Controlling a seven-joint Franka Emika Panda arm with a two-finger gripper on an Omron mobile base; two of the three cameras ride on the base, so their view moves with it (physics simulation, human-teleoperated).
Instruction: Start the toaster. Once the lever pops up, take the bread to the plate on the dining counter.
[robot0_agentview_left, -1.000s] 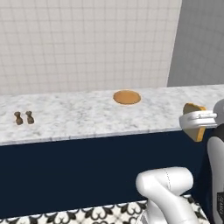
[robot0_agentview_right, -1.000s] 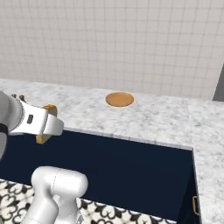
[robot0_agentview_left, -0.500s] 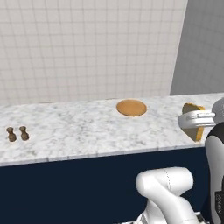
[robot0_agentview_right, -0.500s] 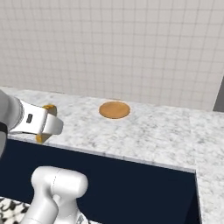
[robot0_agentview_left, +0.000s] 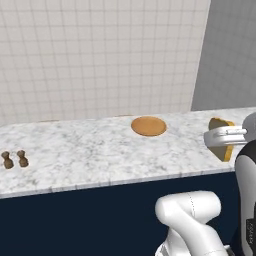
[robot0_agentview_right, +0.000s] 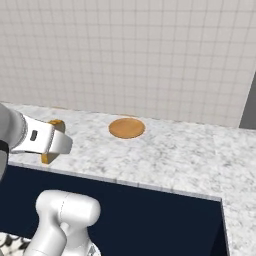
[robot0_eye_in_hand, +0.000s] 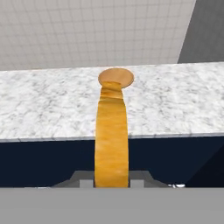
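My gripper (robot0_eye_in_hand: 112, 183) is closed on the bread (robot0_eye_in_hand: 112, 135), held edge-on in the air before the near edge of the table (robot0_agentview_left: 90, 150). The plate (robot0_agentview_left: 148, 126) lies flat toward the table's far edge, well apart from the bread.

Even, bright rendered light — no glare, shadows faint; distant texture perhaps slightly soft.
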